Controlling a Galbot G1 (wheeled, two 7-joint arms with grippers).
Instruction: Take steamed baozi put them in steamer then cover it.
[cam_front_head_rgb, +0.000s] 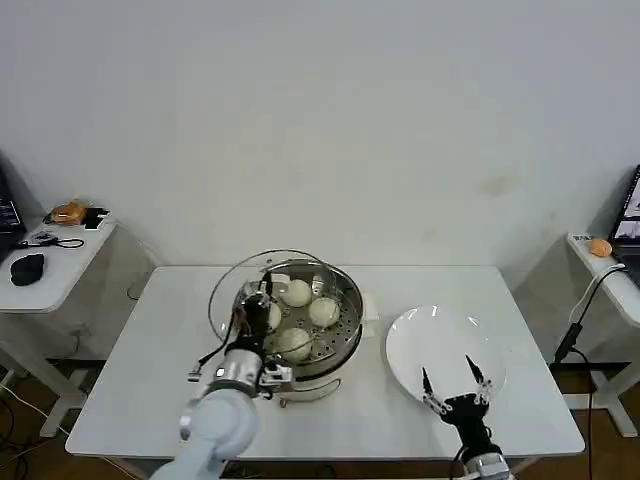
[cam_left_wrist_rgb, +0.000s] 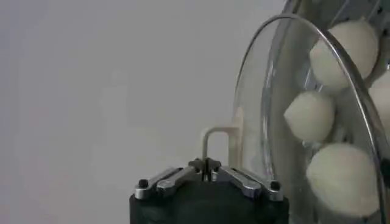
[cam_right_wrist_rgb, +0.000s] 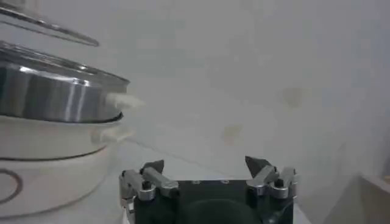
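Glass cover hangs tilted over the steamer at mid-desk, your left gripper clamped on its handle. Wrist view: baozi behind slippery, fragile glass; keep hold there. Right gripper idles open.

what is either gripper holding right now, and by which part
The left gripper holds the glass cover by its pale handle, tilted over the steamer. The right gripper is open, holding nothing.
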